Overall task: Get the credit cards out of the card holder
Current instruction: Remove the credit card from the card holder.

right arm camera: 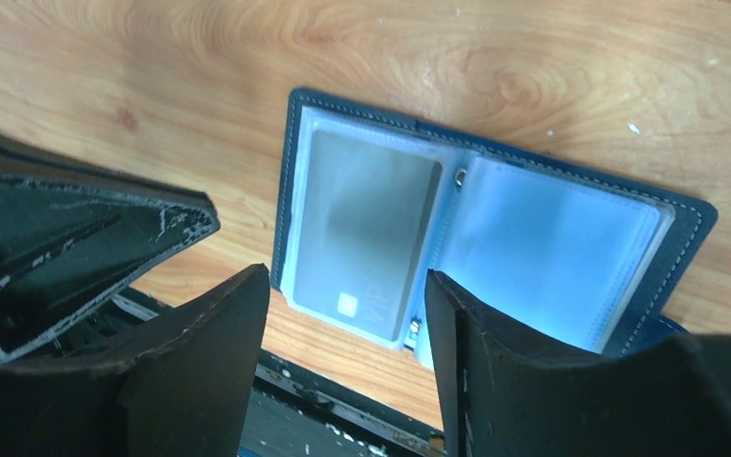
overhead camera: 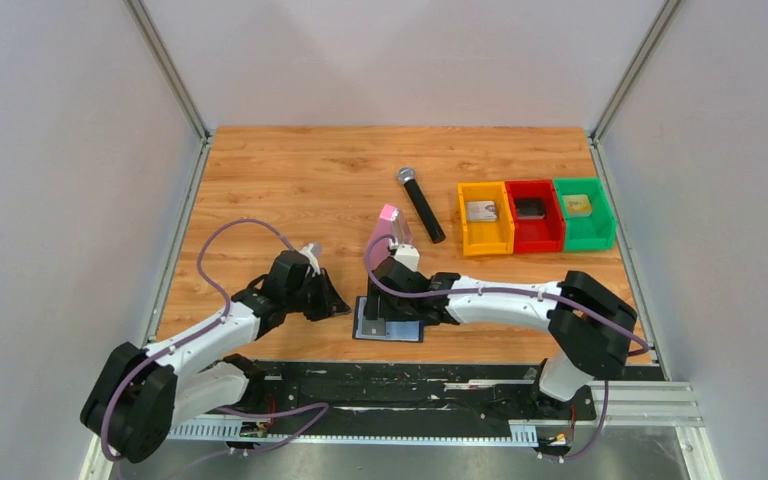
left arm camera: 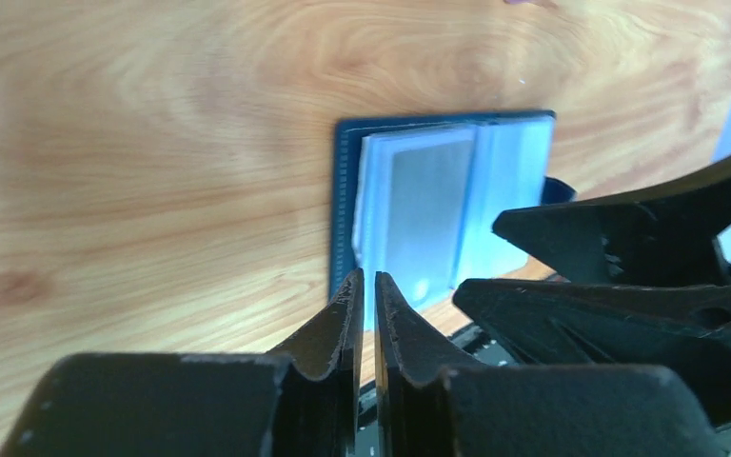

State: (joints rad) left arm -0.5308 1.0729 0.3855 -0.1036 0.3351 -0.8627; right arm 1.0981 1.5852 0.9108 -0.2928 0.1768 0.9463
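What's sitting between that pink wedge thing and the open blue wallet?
Only the right claw and its wrist, hanging over the card holder in front of the pink wedge. The top view shows it.

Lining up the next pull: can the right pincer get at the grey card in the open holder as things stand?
Probably yes: the card holder lies open flat, and the right pincer hangs open over the grey card with nothing between.

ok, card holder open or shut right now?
Open: the card holder lies spread flat, pale inside facing up, with a grey card sitting in one side.
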